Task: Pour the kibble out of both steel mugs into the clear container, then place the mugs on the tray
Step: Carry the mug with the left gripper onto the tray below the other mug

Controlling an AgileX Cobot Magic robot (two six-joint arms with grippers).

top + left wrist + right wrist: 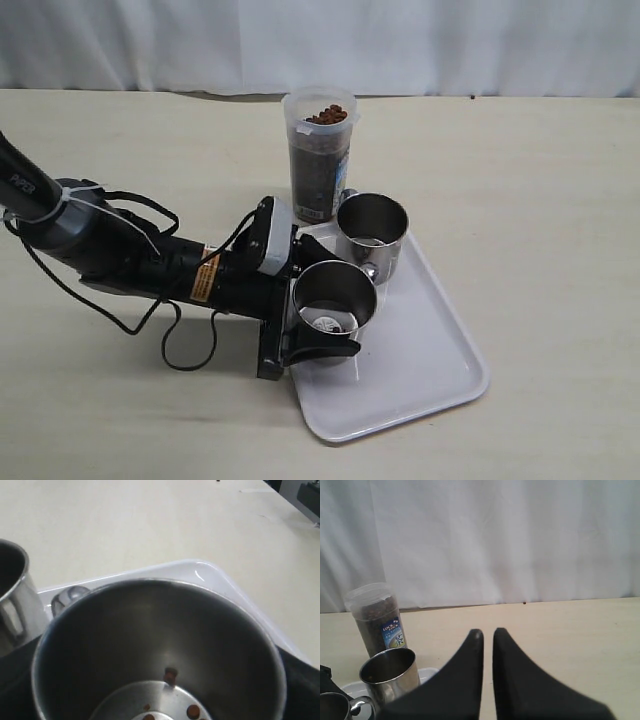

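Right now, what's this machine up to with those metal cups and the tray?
The left gripper has its fingers around the near steel mug, which is upright at the left edge of the tray. That mug is almost empty, with only a few pellets at the bottom. The other steel mug stands on the tray just behind it. The clear container behind the tray holds kibble nearly to its rim. The right gripper is away from them, holding nothing.
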